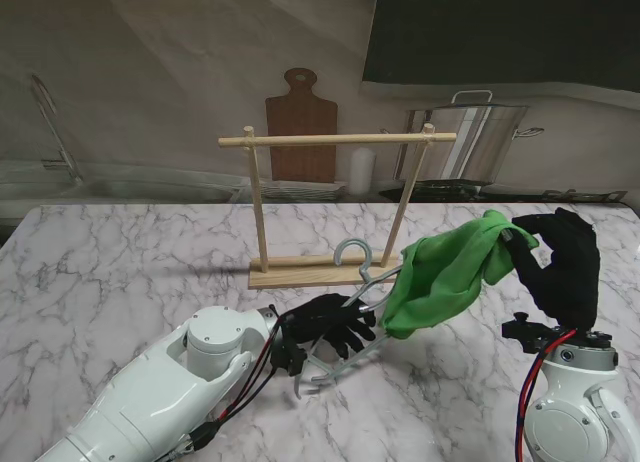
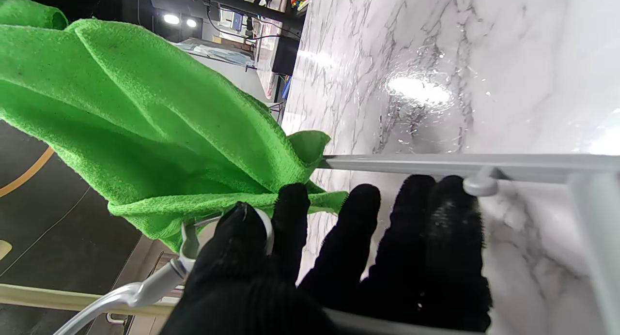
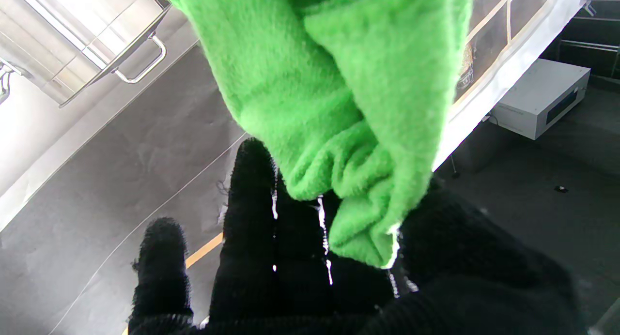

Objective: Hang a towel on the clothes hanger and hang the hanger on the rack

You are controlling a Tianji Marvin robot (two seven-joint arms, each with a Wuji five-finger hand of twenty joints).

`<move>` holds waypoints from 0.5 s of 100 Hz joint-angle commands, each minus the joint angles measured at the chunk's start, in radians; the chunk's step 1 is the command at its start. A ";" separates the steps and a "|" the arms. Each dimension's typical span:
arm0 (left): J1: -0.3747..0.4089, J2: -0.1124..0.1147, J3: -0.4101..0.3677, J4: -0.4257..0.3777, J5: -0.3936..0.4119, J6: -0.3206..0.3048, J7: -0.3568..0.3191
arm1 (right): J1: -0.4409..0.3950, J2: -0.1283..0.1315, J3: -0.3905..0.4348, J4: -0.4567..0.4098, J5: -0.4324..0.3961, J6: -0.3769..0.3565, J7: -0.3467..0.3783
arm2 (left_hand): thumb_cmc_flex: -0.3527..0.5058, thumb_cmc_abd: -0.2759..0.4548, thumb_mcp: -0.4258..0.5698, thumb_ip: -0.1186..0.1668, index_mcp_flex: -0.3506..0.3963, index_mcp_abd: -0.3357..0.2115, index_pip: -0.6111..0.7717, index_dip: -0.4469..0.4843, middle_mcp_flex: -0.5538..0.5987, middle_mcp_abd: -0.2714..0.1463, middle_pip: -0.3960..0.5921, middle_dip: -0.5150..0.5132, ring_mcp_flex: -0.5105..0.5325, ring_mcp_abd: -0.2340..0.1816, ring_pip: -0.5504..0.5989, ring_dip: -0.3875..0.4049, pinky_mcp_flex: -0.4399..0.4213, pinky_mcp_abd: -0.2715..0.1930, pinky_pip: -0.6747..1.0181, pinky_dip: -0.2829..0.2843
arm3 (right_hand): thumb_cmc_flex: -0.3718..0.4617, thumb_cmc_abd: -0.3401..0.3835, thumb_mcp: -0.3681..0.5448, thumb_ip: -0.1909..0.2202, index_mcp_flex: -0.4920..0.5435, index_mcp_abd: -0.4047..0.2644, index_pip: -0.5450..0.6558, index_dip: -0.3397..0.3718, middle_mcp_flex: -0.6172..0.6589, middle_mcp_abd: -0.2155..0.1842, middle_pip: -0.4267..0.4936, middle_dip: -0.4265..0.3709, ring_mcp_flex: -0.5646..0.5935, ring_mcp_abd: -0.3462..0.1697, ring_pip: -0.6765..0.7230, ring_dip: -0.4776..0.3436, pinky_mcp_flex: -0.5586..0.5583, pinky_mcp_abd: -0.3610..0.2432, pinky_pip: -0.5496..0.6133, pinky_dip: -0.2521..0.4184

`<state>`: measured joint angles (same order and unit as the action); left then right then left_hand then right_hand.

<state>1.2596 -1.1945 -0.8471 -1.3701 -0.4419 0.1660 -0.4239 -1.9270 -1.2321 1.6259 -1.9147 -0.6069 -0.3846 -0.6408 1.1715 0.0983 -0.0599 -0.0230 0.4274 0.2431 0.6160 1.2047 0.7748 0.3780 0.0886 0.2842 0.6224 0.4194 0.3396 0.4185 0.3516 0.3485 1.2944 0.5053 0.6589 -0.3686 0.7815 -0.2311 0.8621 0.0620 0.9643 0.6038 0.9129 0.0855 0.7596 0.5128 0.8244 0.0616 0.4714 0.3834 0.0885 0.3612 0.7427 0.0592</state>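
Gripping grey hanger with left hand, right hand pinching green towel near bench's right edge.

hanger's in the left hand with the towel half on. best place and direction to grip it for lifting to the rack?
Grip the hanger at the neck under its hook, from the near side as the left hand does: the hook stays free toward the rack, and the towel covers the right end.

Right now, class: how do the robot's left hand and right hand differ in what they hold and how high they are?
The left hand grips the grey hanger low near the table; the right hand holds the green towel raised higher. The left hand holds something rigid, the right hand something limp. Both wear black gloves.
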 commanded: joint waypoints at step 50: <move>0.006 -0.015 -0.027 -0.004 -0.010 -0.003 0.044 | -0.060 0.004 -0.011 -0.039 -0.019 0.048 0.002 | 0.075 0.088 0.025 0.001 0.006 -0.045 0.005 0.008 0.044 -0.009 0.015 0.005 0.036 0.028 0.015 -0.006 0.017 0.003 -0.296 -0.010 | 0.073 0.051 0.038 0.005 0.009 -0.026 0.054 0.000 -0.014 0.015 0.027 0.001 -0.009 -0.011 0.016 0.014 -0.015 -0.013 -0.010 0.014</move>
<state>1.2701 -1.2029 -0.8732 -1.3735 -0.4458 0.1622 -0.3708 -1.9740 -1.2289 1.6227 -1.9506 -0.6225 -0.3527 -0.6428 1.1716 0.0983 -0.0598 -0.0230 0.4274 0.2442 0.6154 1.2046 0.7749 0.3780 0.0886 0.2842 0.6225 0.4194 0.3396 0.4185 0.3517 0.3488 1.2944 0.5049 0.6589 -0.3686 0.7815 -0.2312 0.8622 0.0623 0.9643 0.6037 0.9129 0.0859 0.7597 0.5128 0.8244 0.0615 0.4716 0.3835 0.0885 0.3612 0.7427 0.0596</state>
